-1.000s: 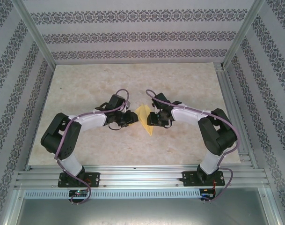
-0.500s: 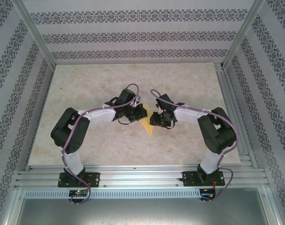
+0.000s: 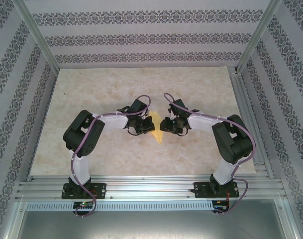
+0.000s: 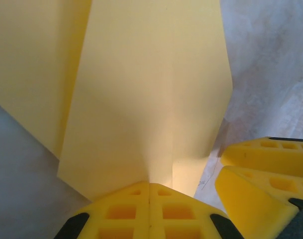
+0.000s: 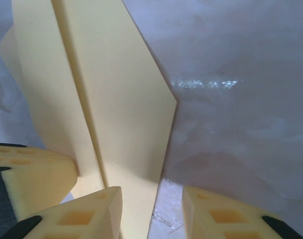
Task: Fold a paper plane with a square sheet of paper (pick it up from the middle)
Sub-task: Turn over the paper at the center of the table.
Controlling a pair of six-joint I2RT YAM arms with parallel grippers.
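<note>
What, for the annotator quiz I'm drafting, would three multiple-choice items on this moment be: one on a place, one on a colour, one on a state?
1. Where is the folded paper?
A. At the far left corner.
B. Between the left gripper and the right gripper, around the middle of the table.
C. On the near rail.

2. What colour is it?
A. White.
B. Green.
C. Pale yellow.

3. How is the left gripper?
A. Shut on the paper.
B. Wide open above it.
C. Shut on nothing, away from it.

Answers:
1 B, the top view shows it between the two arms' tips.
2 C, both wrist views show pale yellow.
3 A, its fingers meet with the paper's edge pinched between them.
</note>
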